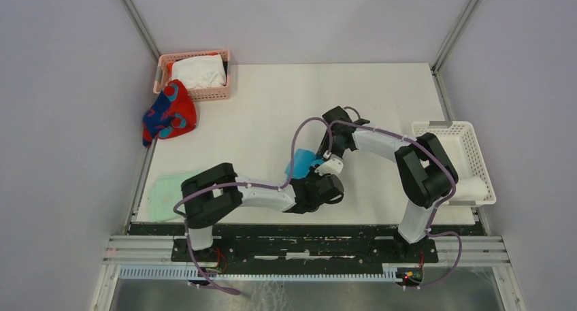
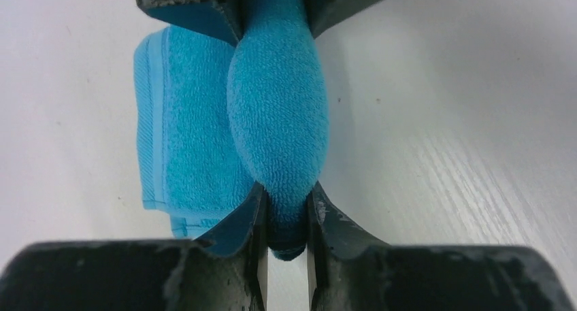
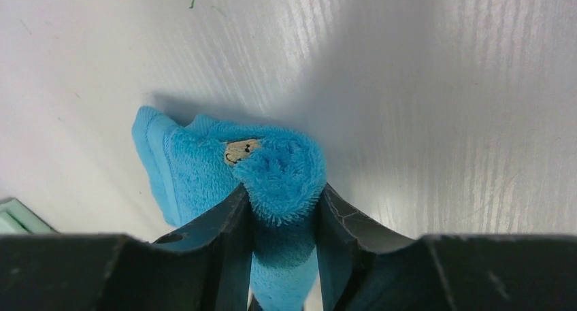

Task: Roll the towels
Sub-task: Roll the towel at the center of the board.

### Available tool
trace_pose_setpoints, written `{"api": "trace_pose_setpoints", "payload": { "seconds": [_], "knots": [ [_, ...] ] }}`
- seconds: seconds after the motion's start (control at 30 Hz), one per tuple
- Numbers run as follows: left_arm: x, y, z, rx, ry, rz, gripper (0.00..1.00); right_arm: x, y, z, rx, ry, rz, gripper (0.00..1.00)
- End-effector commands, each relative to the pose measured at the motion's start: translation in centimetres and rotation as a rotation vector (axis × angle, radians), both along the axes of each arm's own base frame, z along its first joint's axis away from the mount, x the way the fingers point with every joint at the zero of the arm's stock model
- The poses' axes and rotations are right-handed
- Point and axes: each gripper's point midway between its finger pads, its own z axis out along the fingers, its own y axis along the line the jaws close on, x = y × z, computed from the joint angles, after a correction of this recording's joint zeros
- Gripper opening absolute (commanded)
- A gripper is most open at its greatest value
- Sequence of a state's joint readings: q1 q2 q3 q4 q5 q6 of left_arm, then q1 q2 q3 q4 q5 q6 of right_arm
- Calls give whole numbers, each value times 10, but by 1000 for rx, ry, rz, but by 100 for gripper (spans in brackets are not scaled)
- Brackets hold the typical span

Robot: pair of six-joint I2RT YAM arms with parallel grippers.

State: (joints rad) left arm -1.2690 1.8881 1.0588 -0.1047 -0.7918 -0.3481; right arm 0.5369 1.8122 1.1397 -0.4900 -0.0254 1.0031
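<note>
The turquoise-blue towel [image 1: 300, 165] lies mid-table between both arms, part of it rolled into a thick roll [image 2: 277, 113] with a flat flap [image 2: 178, 127] beside it. My left gripper [image 2: 286, 209] is shut on one end of the roll. My right gripper [image 3: 282, 216] is opening around the other end [image 3: 282, 171], next to the small label [image 3: 239, 150]; its fingers [image 2: 224, 11] show at the top of the left wrist view. The red towel with dark-blue blotches [image 1: 170, 111] lies crumpled at the table's left edge. The white towel [image 1: 197, 71] sits in the pink basket [image 1: 161, 74].
A pale mint-green folded cloth [image 1: 165, 192] lies at the near left, its corner [image 3: 13, 219] in the right wrist view. A white basket [image 1: 469, 137] stands at the right edge with a white roll [image 1: 474, 188] in its near end. Walls close in on the table's sides.
</note>
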Motion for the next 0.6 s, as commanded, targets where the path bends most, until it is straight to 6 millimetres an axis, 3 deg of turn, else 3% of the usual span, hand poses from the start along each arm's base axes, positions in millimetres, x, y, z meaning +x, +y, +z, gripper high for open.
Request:
{"api": "trace_pose_setpoints", "payload": {
  "seconds": [0.0,0.13,0.23,0.4,0.57],
  "knots": [
    [2,4,15,-302,178,28,14,10,10,37,74,-128,51,47],
    [0,13,25,-630,402,6,13,14,15,56,155,-207,73,61],
    [5,27,25,-783,514,37,13,17,20,64,225,-249,76,68],
    [9,36,28,-1038,687,69,12,18,35,58,313,-245,85,73],
    [9,43,20,-1166,797,114,12,20,52,45,408,-224,93,77]
  ]
}}
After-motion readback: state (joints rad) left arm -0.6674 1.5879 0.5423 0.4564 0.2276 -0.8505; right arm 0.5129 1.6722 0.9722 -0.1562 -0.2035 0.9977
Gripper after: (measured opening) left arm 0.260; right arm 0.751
